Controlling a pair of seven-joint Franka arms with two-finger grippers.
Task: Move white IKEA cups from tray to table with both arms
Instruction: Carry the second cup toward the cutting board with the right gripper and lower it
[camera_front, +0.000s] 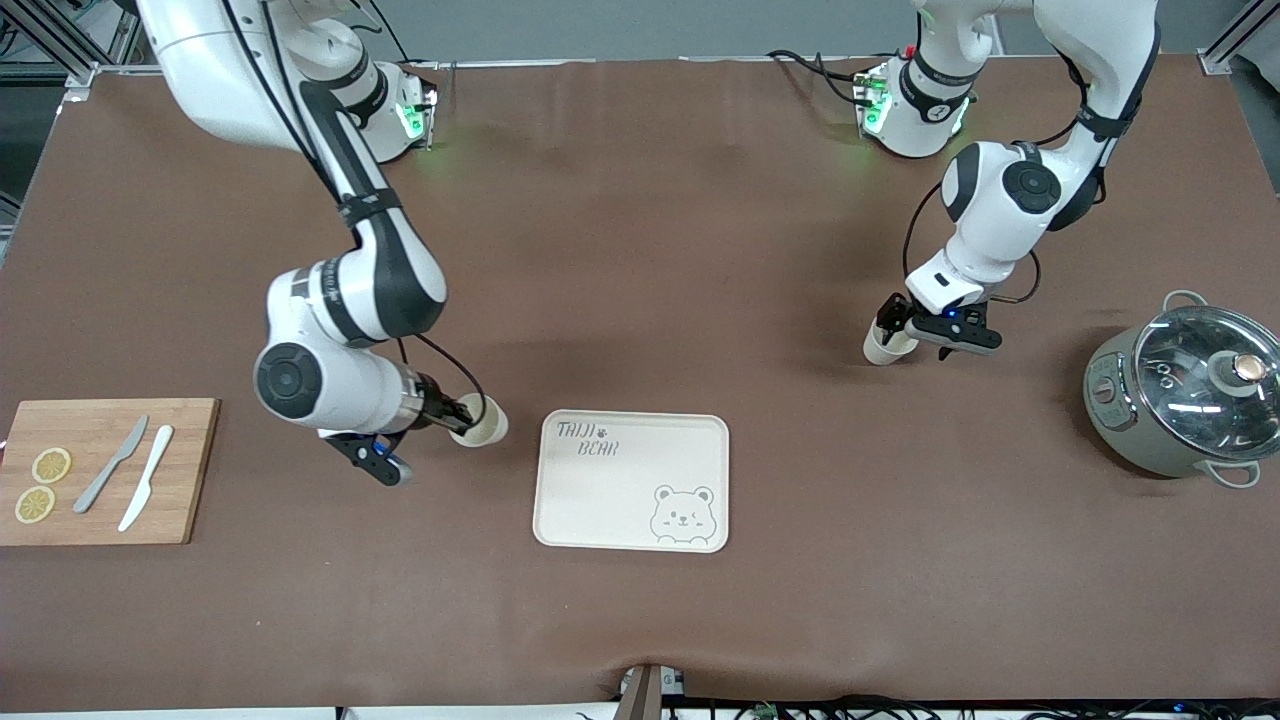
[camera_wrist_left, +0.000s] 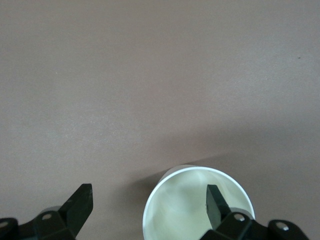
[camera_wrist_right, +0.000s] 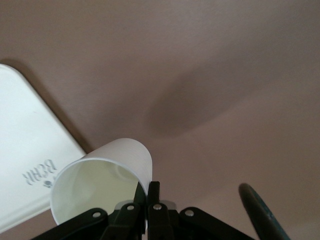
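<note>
At the right arm's end of the brown surface (camera_front: 640, 250) we see a wooden cutting board (camera_front: 105, 470) carrying 2 lemon slices (camera_front: 42, 484), a grey knife (camera_front: 112, 463) and a white knife (camera_front: 147, 476).

Next comes the right pincer (camera_wrist_right: 147, 200), high over the surface between the board and the tray. Its fingers are pressed together on the rim of 1 white cup (camera_front: 482, 420), 1 finger inside the wall and 1 outside. We see the cup tilted, its mouth turned toward the wrist camera, just beside the tray's corner that carries the lettering.

The cream tray (camera_front: 632, 480) with its bear drawing lies flat in the middle, nearer to the front camera than either cup, with nothing on it.

Toward the left arm's end, the left pincer (camera_wrist_left: 150, 202) sits low over the second white cup (camera_front: 886, 345), which stands upright on the surface, well apart from the tray. The fingers are spread wide: 1 reaches inside the cup's mouth, the other stands outside, clear of the wall, so we see no grip on it.

Last, a grey cooking pot (camera_front: 1180, 400) with a glass lid stands at the left arm's end.
</note>
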